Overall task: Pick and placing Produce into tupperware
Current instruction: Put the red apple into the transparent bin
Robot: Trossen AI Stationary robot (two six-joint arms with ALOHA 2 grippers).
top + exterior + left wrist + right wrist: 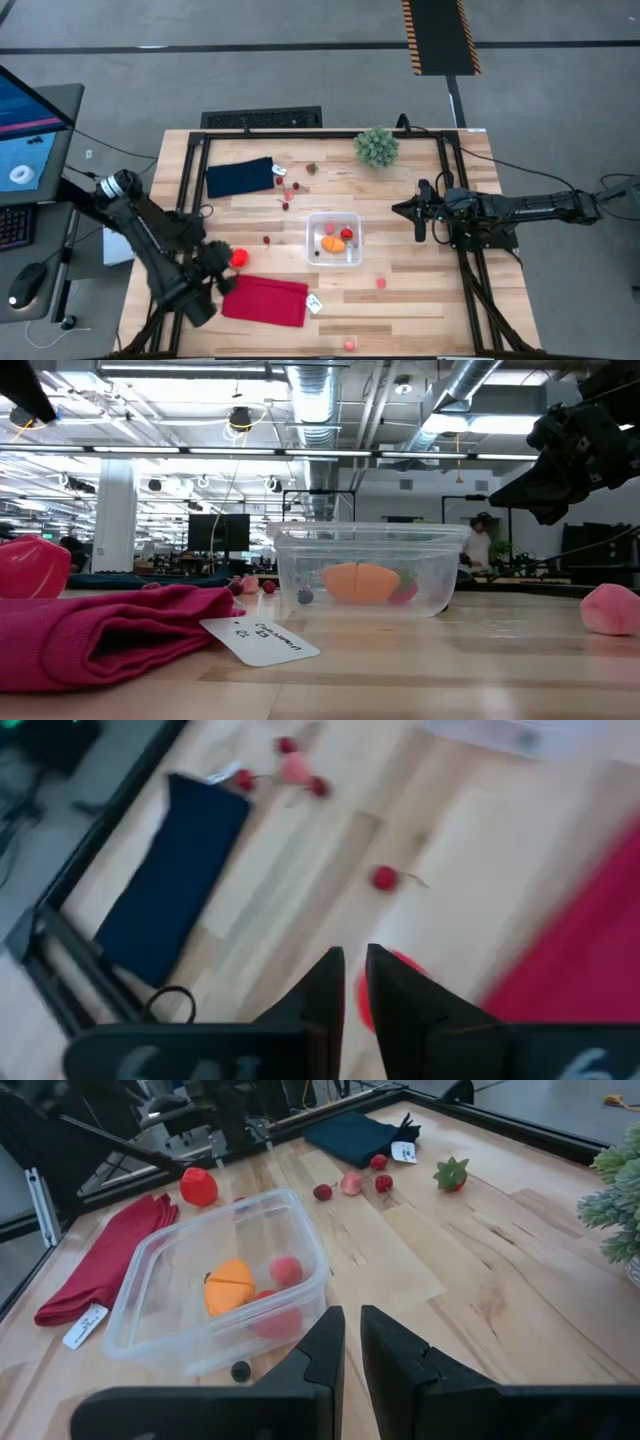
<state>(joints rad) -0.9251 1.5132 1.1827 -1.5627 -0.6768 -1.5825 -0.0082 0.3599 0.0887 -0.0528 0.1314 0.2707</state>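
A: Where do we stand? I count an orange piece (pixel 333 243) and a couple of red ones in the tupperware (pixel 352 219) at the middle of the high frame, so we judge the job partly done.

B: Agreed, and plenty is left. A cluster of small red and pink produce (pixel 288 189) lies above and left of the tupperware, beside the navy cloth (pixel 240 176); one pink piece (pixel 381 283) sits lower right of it, another (pixel 349 344) close to the bottom edge of the tabletop (pixel 420 300).

A: And our left hand (pixel 222 262)?

B: Lower left of the high frame, right at a bigger red fruit (pixel 238 257) just above the red cloth (pixel 265 300). Its fingers look nearly together in the wrist view, the fruit beyond the tips; we can't tell whether it's gripped.

A: Our right hand (pixel 416 212)?

B: Fingers together, empty, waiting just right of the tupperware.

A: Room to move?

B: Just a small cherry on the wood between fruit and tupperware, so the carry looks open. The cloth's tag (pixel 314 304) and the black frame rail (pixel 190 180) at the left crowd us most.
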